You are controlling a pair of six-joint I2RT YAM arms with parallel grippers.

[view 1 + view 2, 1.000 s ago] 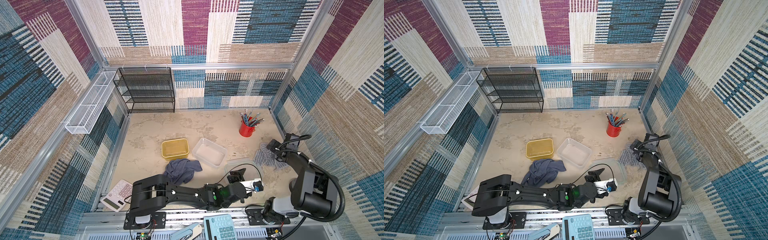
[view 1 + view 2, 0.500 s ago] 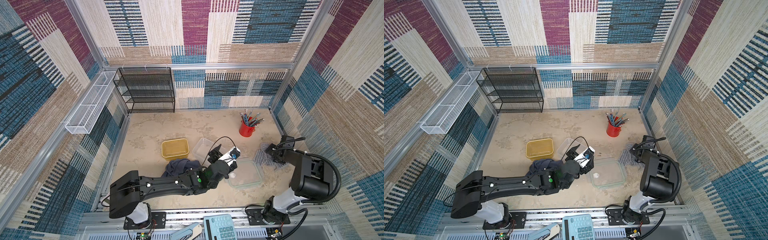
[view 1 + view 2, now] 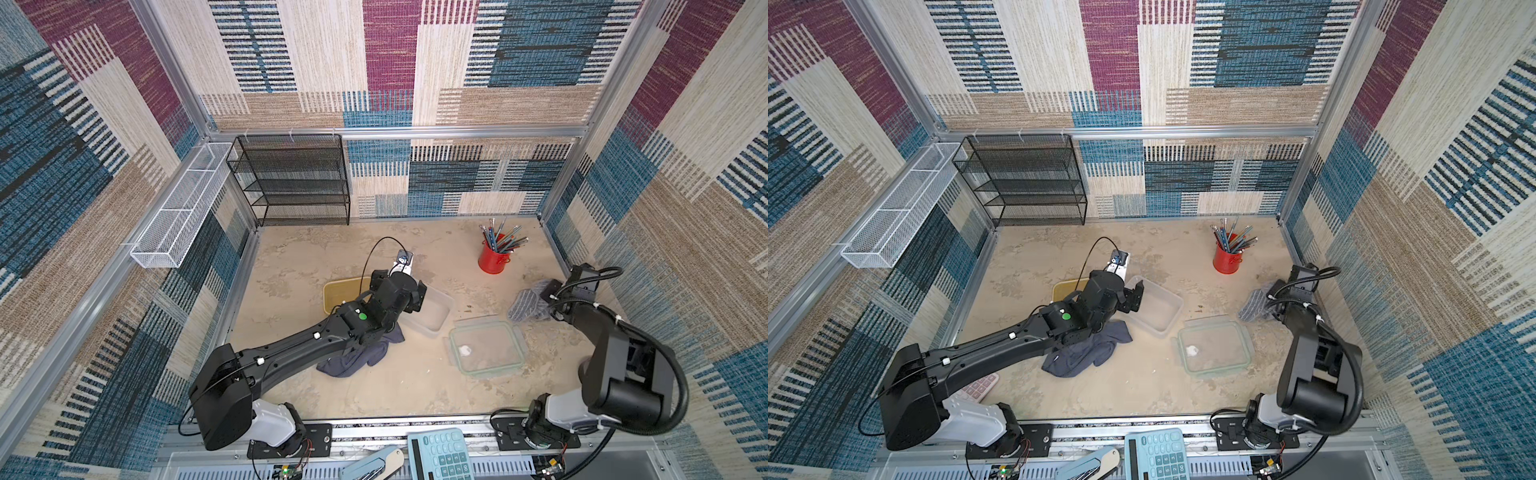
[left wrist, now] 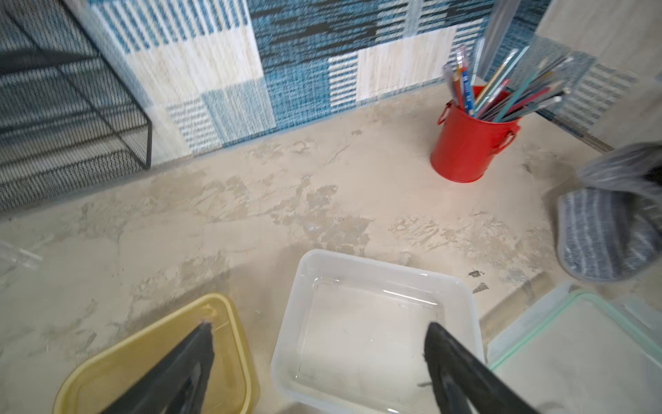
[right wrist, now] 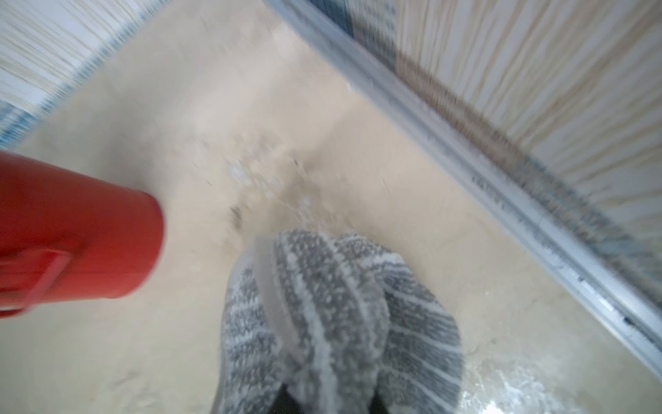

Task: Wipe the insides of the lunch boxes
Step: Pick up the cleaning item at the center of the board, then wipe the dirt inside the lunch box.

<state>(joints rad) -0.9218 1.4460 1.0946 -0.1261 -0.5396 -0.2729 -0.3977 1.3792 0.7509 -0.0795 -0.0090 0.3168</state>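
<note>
We have right end effector (image 3: pixel 547 300) clenched on striped cloth (image 5: pixel 333 315); left end effector (image 4: pixel 318 344) released well above clear lunch box (image 4: pixel 372 322). We should brace box wall with left, then bring cloth in.

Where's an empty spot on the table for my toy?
The widest bare patch lies at the back, between the black mesh shelf, the red pencil cup, the amber lunch box and the clear lunch box. Another runs along the front, between the lid, the blue cloth and the front rail. The middle is crowded: boxes, cloth, lid, left arm.
</note>
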